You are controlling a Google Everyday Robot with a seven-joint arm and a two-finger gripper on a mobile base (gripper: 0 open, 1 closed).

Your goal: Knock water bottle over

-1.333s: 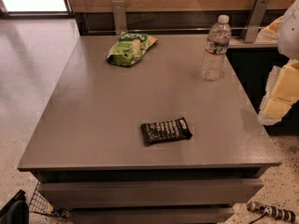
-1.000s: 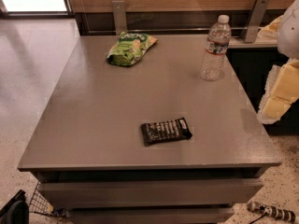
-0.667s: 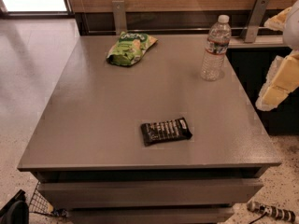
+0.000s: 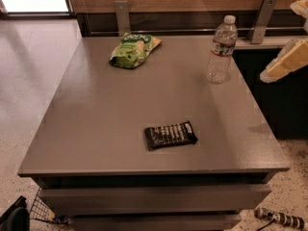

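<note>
The water bottle (image 4: 221, 52) stands upright, green bag (image 4: 134, 49) and dark bar (image 4: 170, 134) well apart — gripper (image 4: 284, 64) off its right, open and empty.

Matt cream tool (image 4: 283, 65) at right edge; clear plastic water bottle (image 4: 222, 50).

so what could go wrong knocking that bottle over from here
1. The bottle stands close to the table's right edge; it is round, so once down it might roll off.
2. The gripper hangs off to the right, apart from the bottle; a push too low might just slide it upright, or clip the table edge.
</note>
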